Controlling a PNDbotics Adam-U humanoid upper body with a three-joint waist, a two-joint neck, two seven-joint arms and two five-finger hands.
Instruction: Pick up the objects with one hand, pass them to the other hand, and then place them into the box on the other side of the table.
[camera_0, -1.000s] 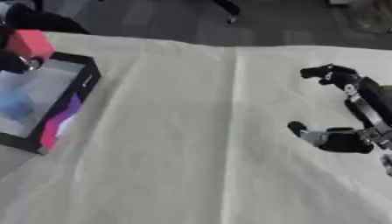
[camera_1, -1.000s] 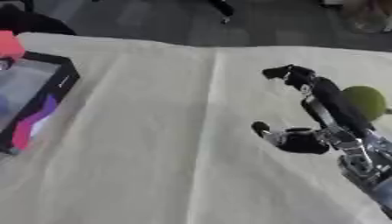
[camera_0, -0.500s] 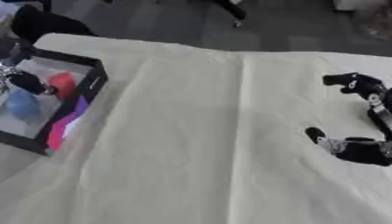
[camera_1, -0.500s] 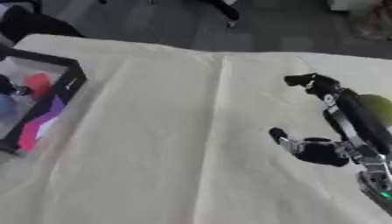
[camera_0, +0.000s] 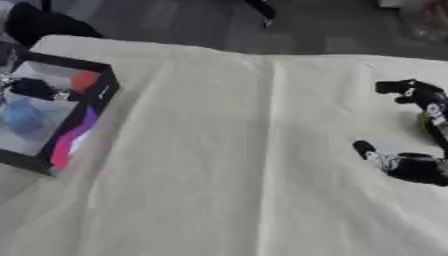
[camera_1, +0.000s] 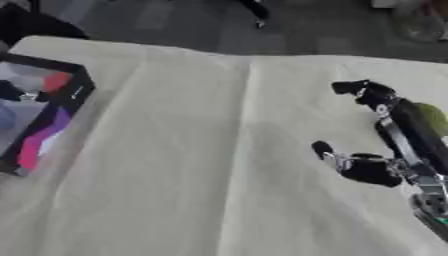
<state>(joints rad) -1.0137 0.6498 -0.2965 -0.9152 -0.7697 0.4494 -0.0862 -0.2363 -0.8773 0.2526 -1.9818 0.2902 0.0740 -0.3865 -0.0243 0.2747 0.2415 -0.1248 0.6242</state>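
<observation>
Two head-mounted eyes, looking down and forward over the table.

Both views come from the robot's head, tilted so the cloth-covered table (camera_0: 219, 150) lies slightly askew, with dark floor beyond its far edge. They share nearly everything: the box (camera_0: 52, 145) at the left edge and the right hand (camera_1: 367, 167) at the right. The right eye view shows more of that arm, while the left eye view shows more of the box.

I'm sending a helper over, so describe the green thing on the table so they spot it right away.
Start at the cream-covered table and go to its right side, far from the black box on the left. There the robot's right hand hovers open, and the green object lies just behind its arm, the only loose, rounded green thing on the cloth.
</observation>
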